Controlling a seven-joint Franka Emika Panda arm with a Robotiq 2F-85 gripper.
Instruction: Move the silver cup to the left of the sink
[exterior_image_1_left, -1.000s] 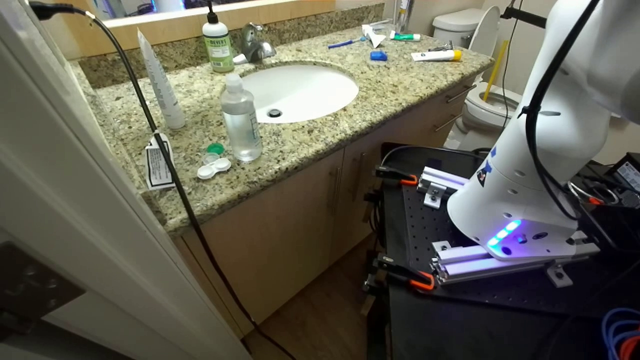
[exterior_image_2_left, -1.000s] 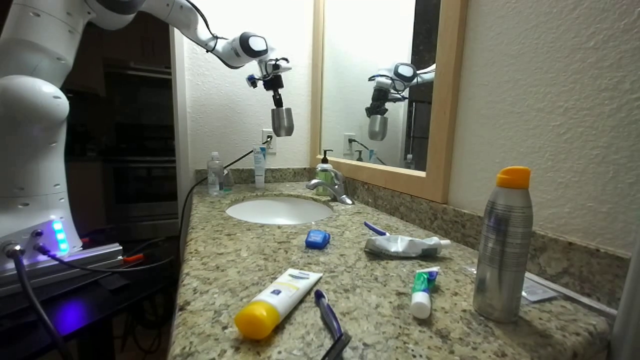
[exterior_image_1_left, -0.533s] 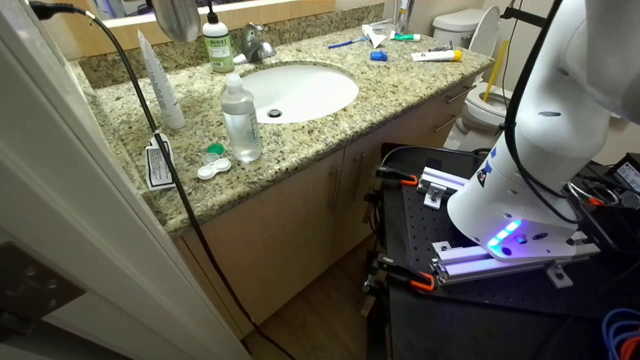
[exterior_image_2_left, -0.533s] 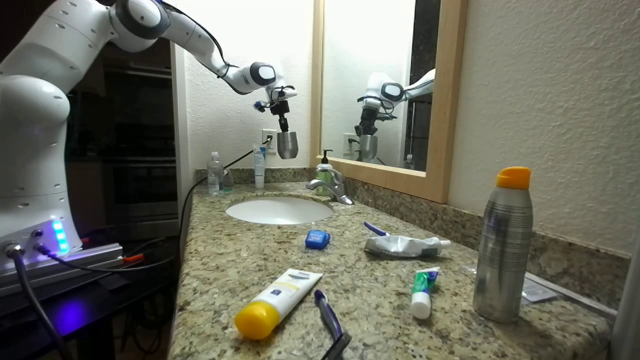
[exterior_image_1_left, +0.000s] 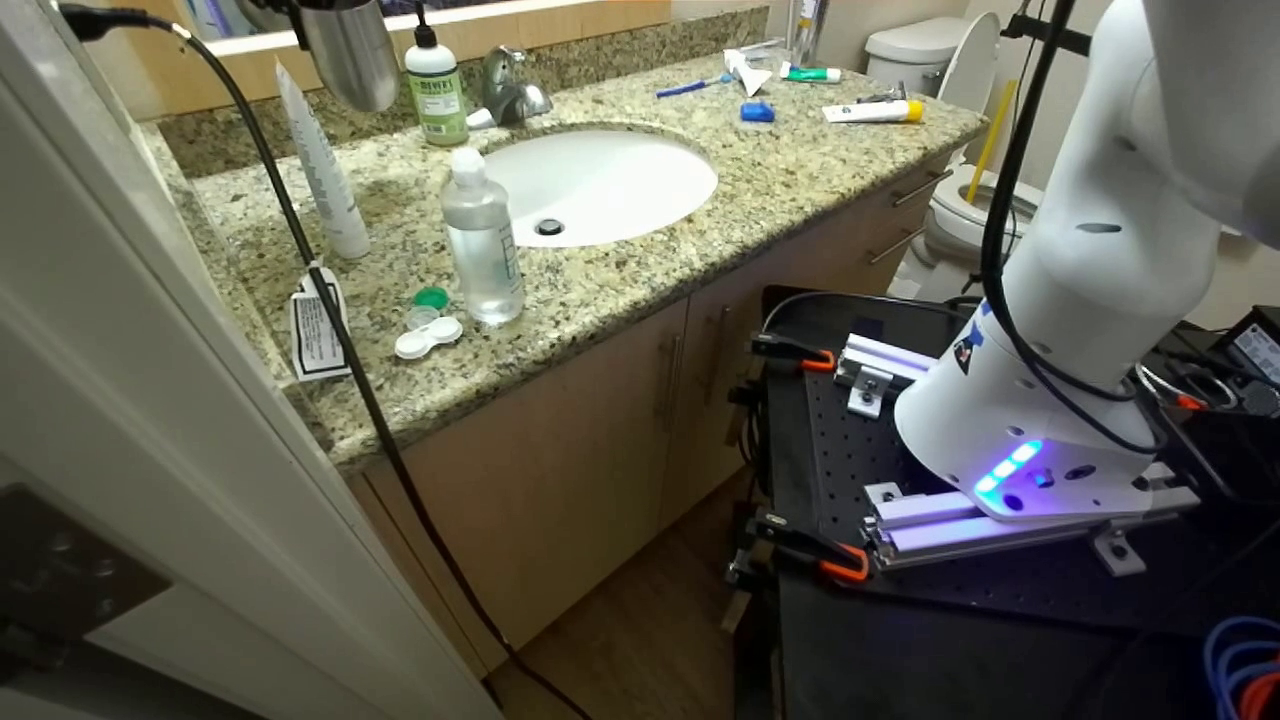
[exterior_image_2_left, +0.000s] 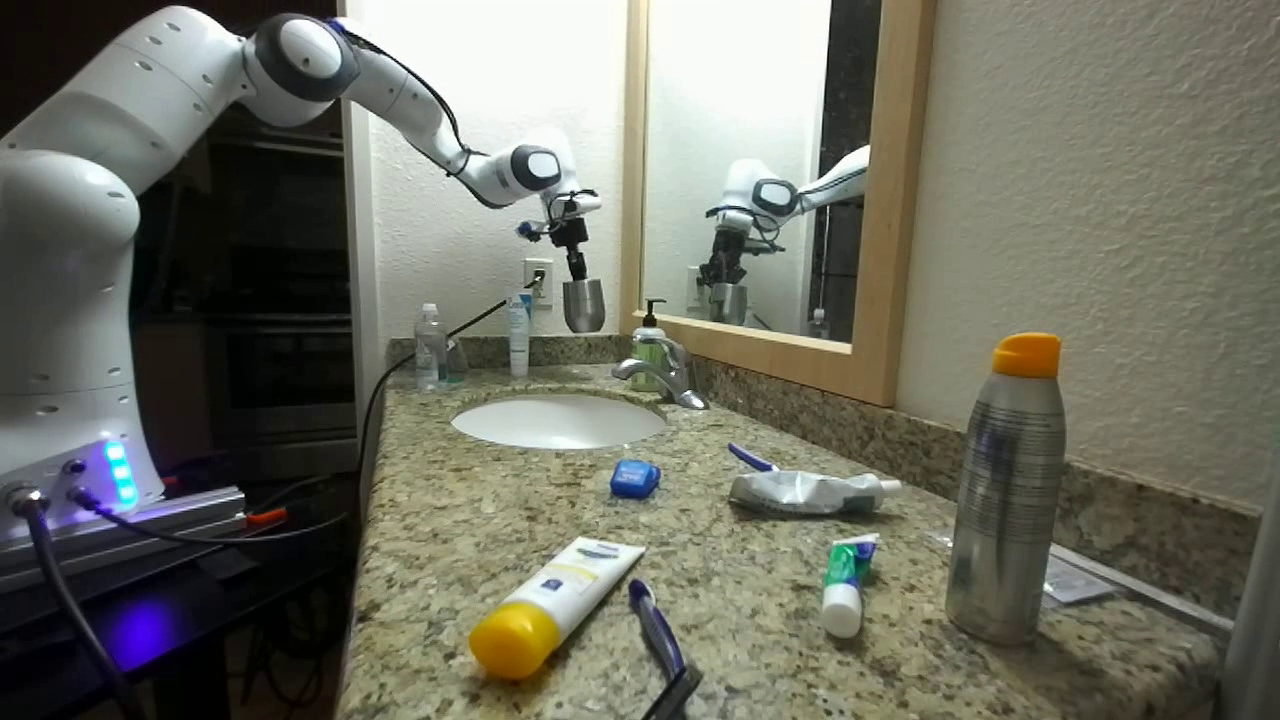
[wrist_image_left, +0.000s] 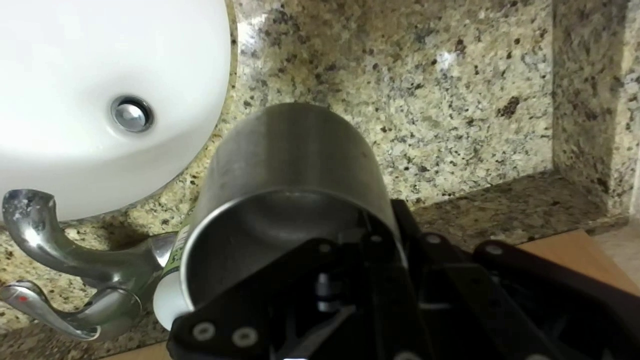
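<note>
The silver cup hangs in the air above the counter, behind the sink in this exterior view. It also shows at the top left of an exterior view, partly cut off with the gripper. My gripper is shut on the cup's wall from above. In the wrist view the gripper has one finger inside the cup and one outside. The white sink lies in the granite counter; in the wrist view the sink is to the left of the cup.
A green soap bottle and chrome faucet stand close to the cup. A white tube, clear bottle, lens case and black cable are at the counter's end. The mirror and wall are near.
The gripper has come down with the cup, shifting slightly towards the mirror. The cup has entered the exterior view where it was out of frame one second ago. The objects on the counter have not moved.
</note>
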